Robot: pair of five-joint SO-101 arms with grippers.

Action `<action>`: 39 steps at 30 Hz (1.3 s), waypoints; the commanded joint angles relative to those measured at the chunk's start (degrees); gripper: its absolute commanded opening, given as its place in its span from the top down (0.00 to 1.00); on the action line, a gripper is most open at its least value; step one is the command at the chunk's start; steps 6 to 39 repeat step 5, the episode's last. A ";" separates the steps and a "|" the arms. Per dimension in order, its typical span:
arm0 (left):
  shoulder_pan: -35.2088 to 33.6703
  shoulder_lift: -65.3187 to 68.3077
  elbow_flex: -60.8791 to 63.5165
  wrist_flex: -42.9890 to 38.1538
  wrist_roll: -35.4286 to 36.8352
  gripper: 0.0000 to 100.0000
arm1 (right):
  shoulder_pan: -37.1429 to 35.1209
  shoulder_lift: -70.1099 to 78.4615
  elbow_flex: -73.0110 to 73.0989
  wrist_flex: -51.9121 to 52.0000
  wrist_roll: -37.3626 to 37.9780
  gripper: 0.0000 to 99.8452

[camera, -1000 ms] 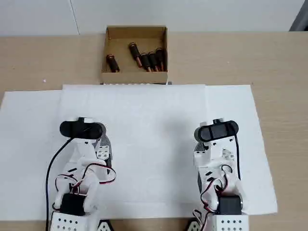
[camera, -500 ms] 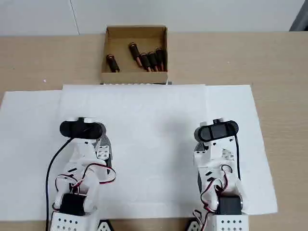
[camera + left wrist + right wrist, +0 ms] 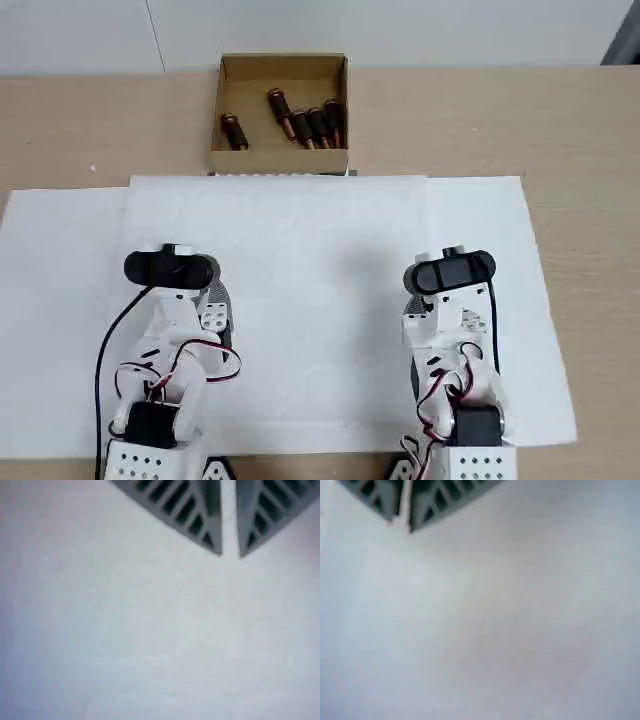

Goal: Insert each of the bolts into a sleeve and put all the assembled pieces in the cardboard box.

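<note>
The left pincer is facing the white sheet with its jaws drawn almost together, gripping nothing, and the right pincer is doing likewise (a thin slit is showing between its jaws). Well ahead of both, five assembled pieces are lying inside the cardboard box, which is sitting on the table just past the sheet.

- We see a light wooden table.
- Across its near part we find a wide white sheet lying flat.
- A cardboard box stands just beyond the sheet's far edge.
</note>
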 commanded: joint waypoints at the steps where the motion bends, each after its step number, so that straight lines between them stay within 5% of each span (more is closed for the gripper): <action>1: -0.44 -0.53 -0.22 -1.32 0.09 0.99 | 0.57 -1.27 0.88 0.13 -0.44 1.00; 39: -0.44 -0.53 -0.22 -1.32 0.09 0.99 | 0.57 -1.27 0.88 0.13 -0.44 1.00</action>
